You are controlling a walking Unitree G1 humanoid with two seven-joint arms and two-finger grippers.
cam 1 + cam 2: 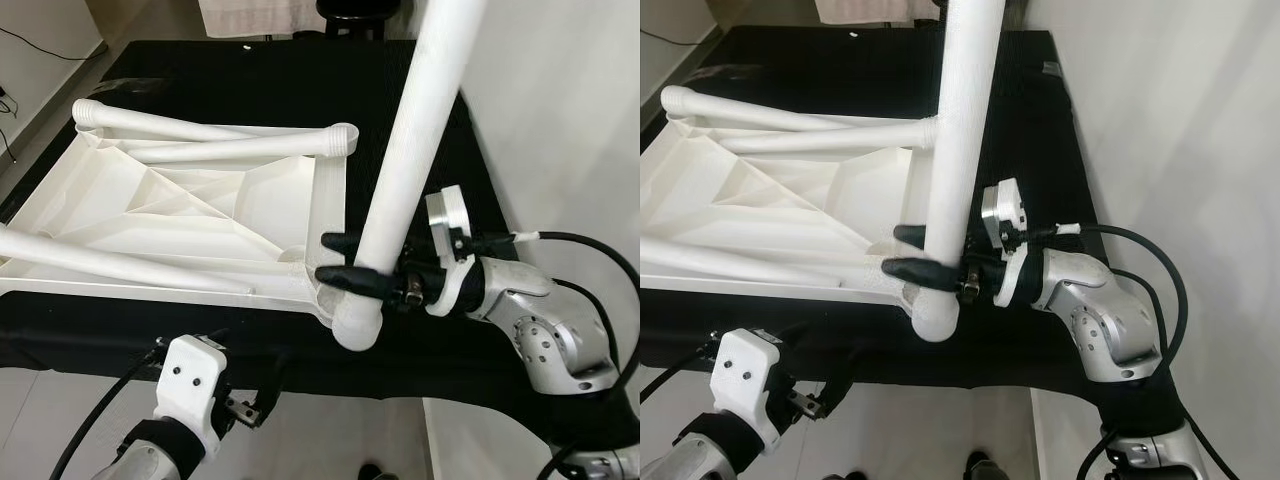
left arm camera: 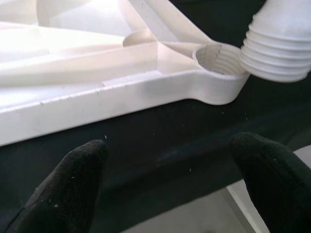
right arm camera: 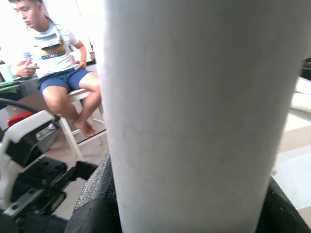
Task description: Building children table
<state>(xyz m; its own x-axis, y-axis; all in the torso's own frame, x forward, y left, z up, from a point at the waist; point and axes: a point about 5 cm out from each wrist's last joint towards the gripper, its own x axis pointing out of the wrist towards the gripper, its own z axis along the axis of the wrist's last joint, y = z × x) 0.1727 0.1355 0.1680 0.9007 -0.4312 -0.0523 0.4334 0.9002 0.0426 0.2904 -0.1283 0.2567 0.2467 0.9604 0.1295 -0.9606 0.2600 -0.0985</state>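
The right gripper [image 1: 340, 260] clamps the white table leg [image 1: 410, 160], its threaded end beside the corner socket [image 2: 217, 59] of the upturned tabletop [image 1: 190, 215], at the black surface's [image 1: 250, 70] five o'clock. The left gripper [image 2: 170, 170] hangs spread wide, touching nothing.

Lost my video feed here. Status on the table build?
Right pincer shut on white leg, threaded end at tabletop corner socket. Left pincer open, low beside black mat. Nothing blocking.

The right arm [image 1: 545, 335] was silver metal with small round screws, black cables looping beside it and a white disc-shaped wrist mount. Its gripper [image 1: 338, 260] had long black fingers. The left wrist [image 1: 192, 385] wore a white screwed block.
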